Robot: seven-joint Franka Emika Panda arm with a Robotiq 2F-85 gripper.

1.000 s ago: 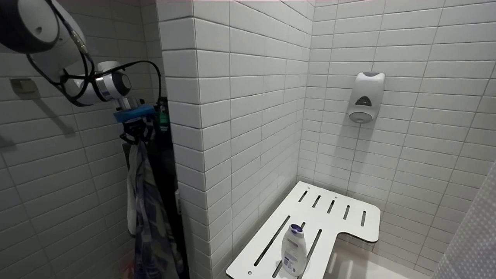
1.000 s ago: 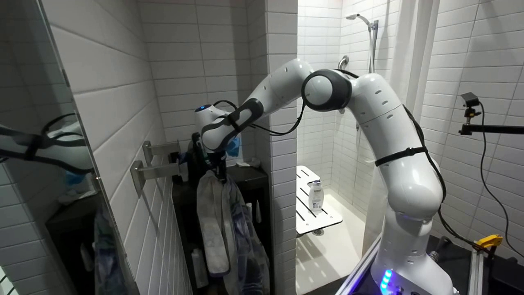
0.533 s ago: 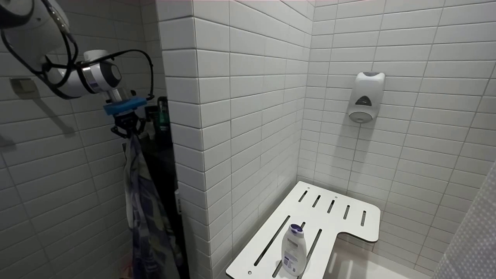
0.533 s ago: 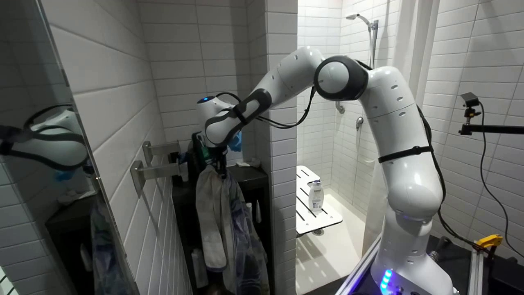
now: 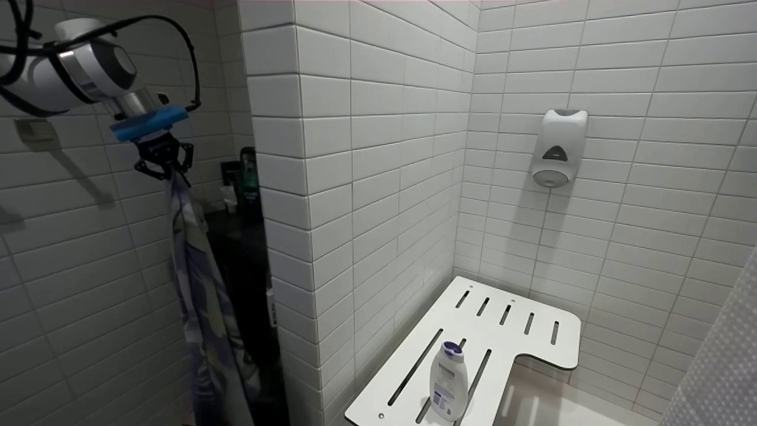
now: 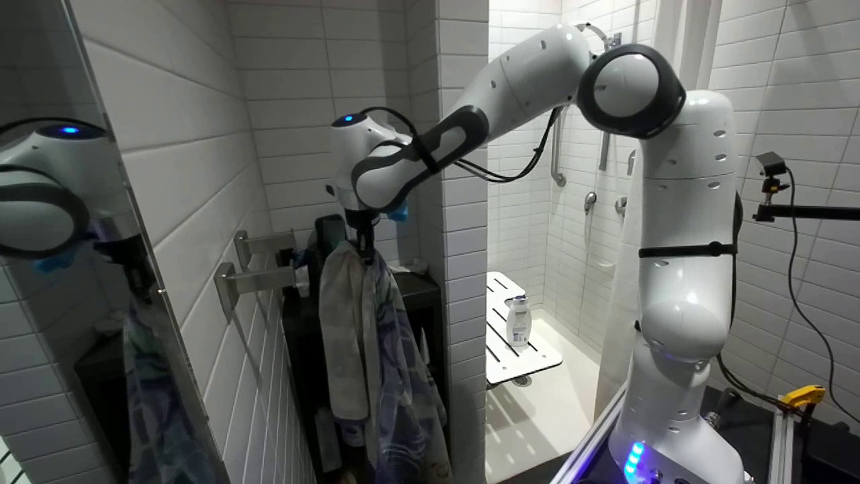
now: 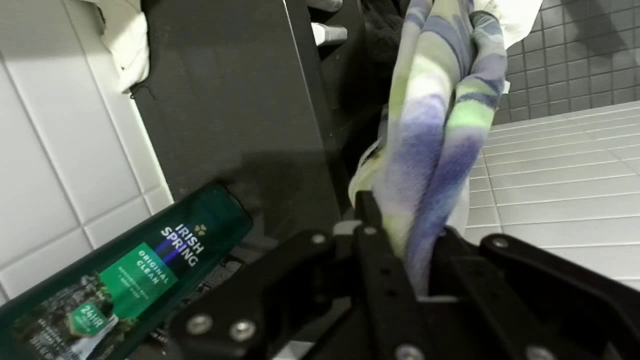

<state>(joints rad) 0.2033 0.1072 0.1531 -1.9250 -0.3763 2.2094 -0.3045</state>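
Observation:
My gripper (image 5: 173, 171) is shut on the top of a long towel, with the fingers on both sides of the bunched cloth in the wrist view (image 7: 407, 217). The towel (image 6: 410, 390) hangs down in folds, pale grey on one part and patterned purple, blue and green on the rest. It also shows in the wrist view (image 7: 430, 115) and in an exterior view (image 5: 204, 296). It hangs in front of a black shelf unit (image 6: 420, 289). A green Irish Spring bottle (image 7: 150, 265) stands on the shelf top beside the gripper, not touched by it.
Two metal bars (image 6: 265, 282) stick out from the tiled wall, left of the towel. A mirror (image 6: 60, 302) is nearer the camera. A tiled wall corner (image 5: 304, 207) separates the shelf from a white slatted bench (image 5: 502, 337) with a white bottle (image 5: 448, 384).
My arm has risen, and the gripper has moved up and to the left in an exterior view. The towel has come up with it, and more of the shelf top shows. The grip is unchanged.

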